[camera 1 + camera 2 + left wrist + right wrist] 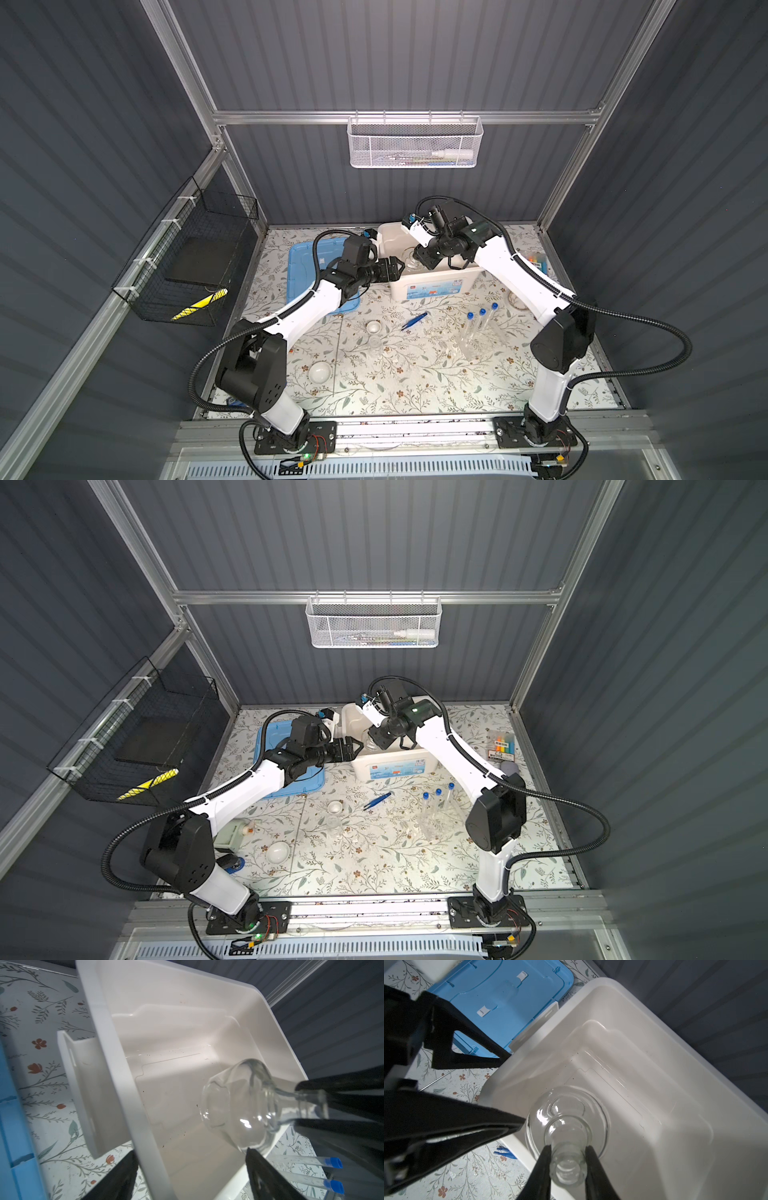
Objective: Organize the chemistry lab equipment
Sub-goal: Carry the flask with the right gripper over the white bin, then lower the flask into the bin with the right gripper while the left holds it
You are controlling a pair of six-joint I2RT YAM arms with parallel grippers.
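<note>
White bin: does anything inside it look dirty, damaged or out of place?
Small dark specks lie scattered on the floor of the white bin, like dirt. The glass flask, held by its neck in the right gripper, looks whole; no spill shows.

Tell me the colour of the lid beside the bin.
The lid is light blue, clearest in the right wrist view.

Right gripper point(568, 1148) holds a clear flask point(571, 1109) by its neck over a white bin point(664, 1047).
</note>
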